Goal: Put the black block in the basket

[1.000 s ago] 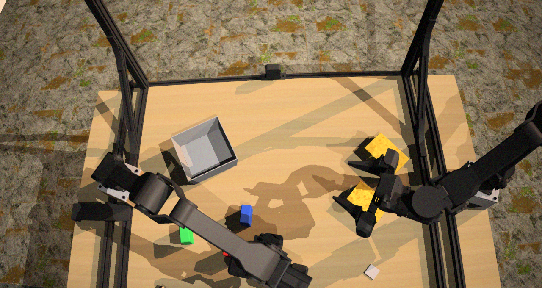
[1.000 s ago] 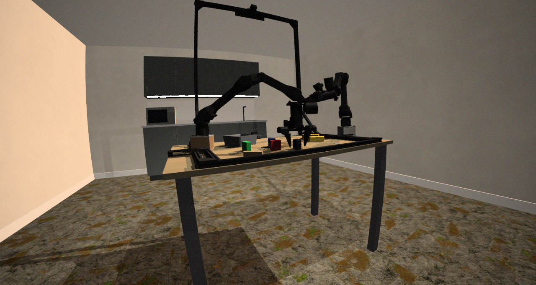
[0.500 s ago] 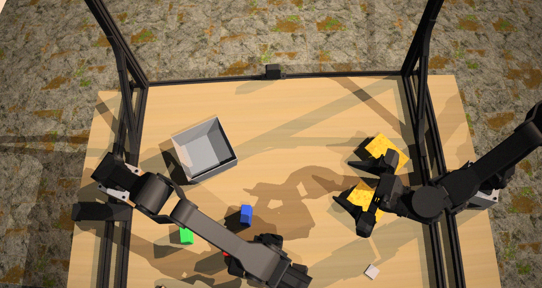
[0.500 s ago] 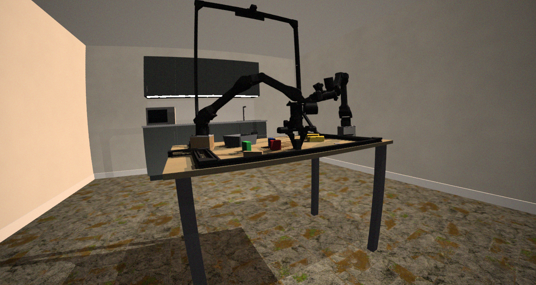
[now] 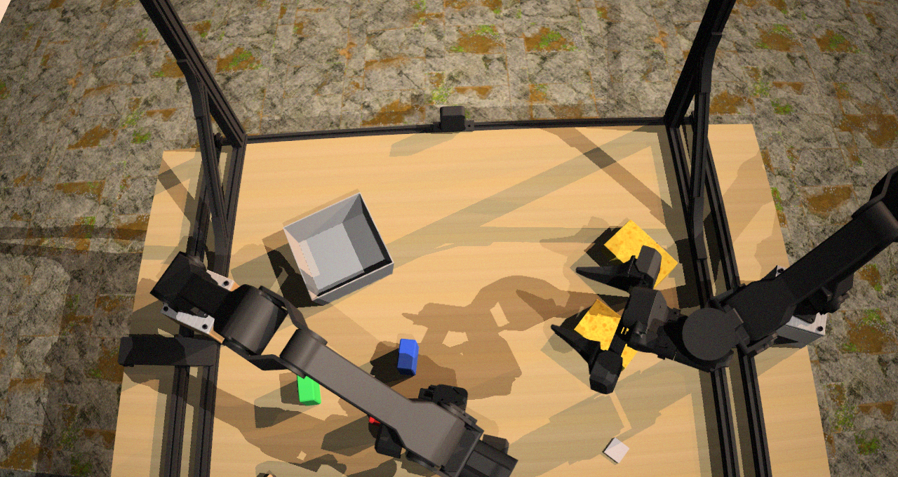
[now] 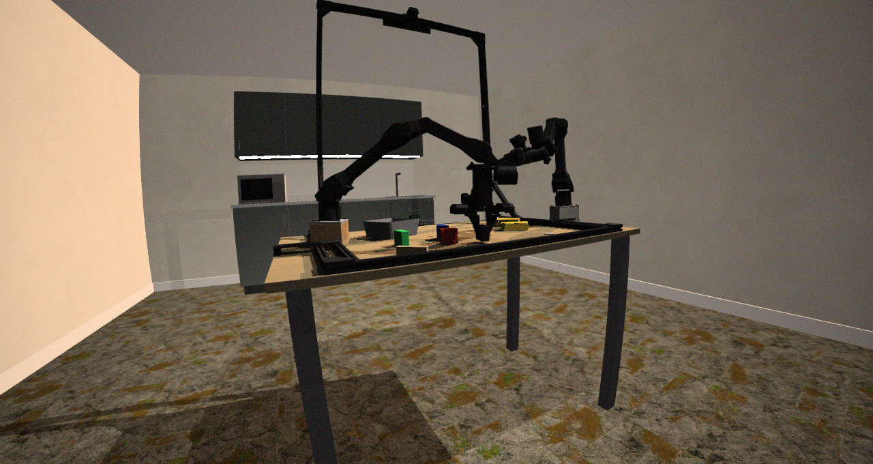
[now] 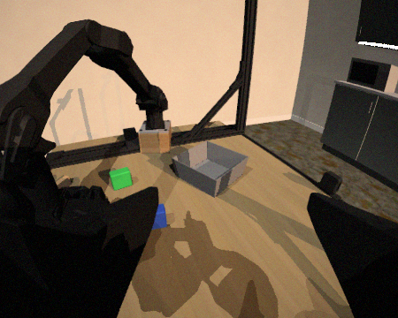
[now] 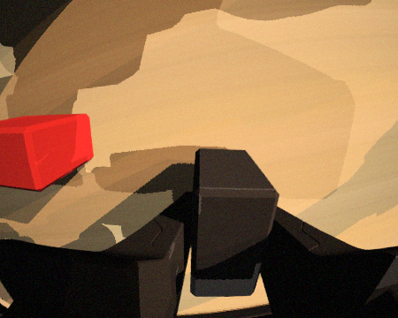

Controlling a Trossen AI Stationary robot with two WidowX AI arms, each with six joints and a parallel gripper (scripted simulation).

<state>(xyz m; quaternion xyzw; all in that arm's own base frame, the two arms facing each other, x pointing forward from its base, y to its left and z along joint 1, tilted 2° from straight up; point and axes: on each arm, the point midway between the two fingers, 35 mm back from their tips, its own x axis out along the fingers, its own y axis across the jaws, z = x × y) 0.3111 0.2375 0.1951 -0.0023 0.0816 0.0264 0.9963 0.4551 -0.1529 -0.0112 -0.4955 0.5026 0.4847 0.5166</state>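
The black block [image 8: 231, 212] stands between the fingers of my right gripper [image 8: 220, 200], which is shut on it low over the table, near the front edge. In the overhead view the right arm [image 5: 401, 411] covers this gripper and the block. The grey basket [image 5: 337, 247] stands upright and empty at the left back; it also shows in the left wrist view [image 7: 211, 166]. My left gripper [image 5: 580, 304] is open and empty, hovering over the yellow sponges at the right.
A red block [image 8: 36, 150] lies just left of the held block, and a blue block [image 5: 407, 355] and a green block [image 5: 308, 390] lie further on. Two yellow sponges [image 5: 640, 248] lie under the left gripper. A small white cube [image 5: 616, 449] sits front right.
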